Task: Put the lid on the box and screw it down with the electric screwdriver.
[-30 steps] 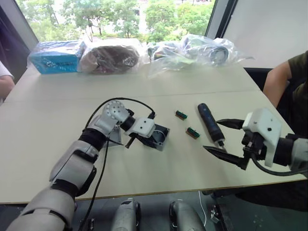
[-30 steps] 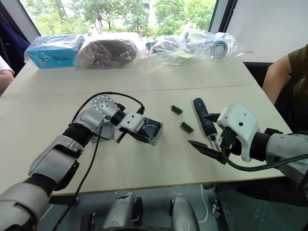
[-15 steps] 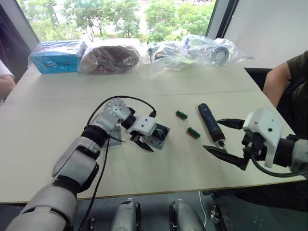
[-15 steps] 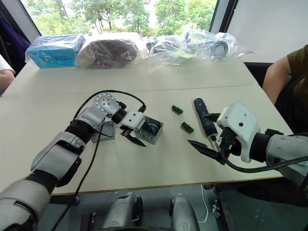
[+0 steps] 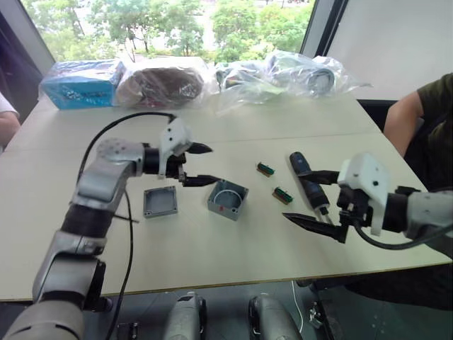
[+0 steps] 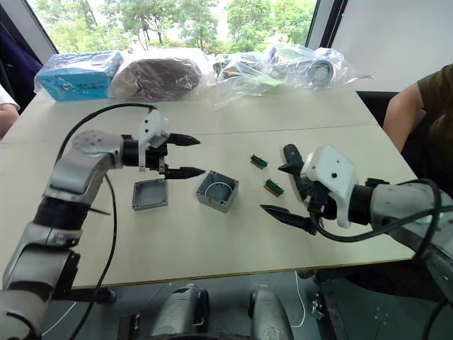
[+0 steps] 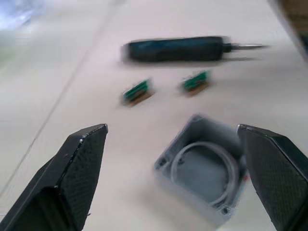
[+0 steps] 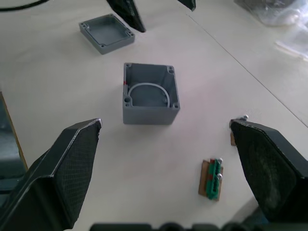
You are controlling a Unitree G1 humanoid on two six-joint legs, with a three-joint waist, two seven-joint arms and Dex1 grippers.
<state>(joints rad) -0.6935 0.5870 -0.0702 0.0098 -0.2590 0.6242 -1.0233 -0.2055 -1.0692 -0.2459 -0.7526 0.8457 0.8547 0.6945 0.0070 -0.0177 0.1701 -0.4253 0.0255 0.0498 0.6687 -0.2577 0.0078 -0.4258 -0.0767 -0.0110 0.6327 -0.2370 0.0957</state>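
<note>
**K:** On the table [image 5: 85, 142], mid-span: box [image 5: 227, 200] sits open side up, whitish ring visible inside, nothing on it. Lid [image 5: 160, 201] lies flat just beside it, on the robot's left, apart from it, rim side up as far as I can tell.

**R:** Grippers?

**K:** Left gripper [image 5: 200, 164] hangs above the table between lid and box, jaws spread wide, empty. Right gripper [image 5: 311, 196] is also spread, empty, straddling the bit end of the electric screwdriver [image 5: 307, 180] without touching it, as far as I can tell.

**R:** So lid pickup is the step in hand?

**K:** My read, yes. Lid is thin and flat on the surface, so I'd come down square to it, take it across two opposite rim edges, and flip it if the rim is really facing up. Then line up the corner screw holes with the box before release. Box looks light; a skewed set-down would probably shove it.

**R:** Clearance?

**K:** Plenty of bare tabletop around lid and box. Two small green-brown blocks [image 5: 266, 168] lie between box and screwdriver, so keep sweeps off them. Screwdriver is near the right-hand edge. Bagged items and a blue package [image 5: 79, 83] are well apart at the far side. A person's arm [image 5: 407, 117] is just off the right-hand edge.
</note>
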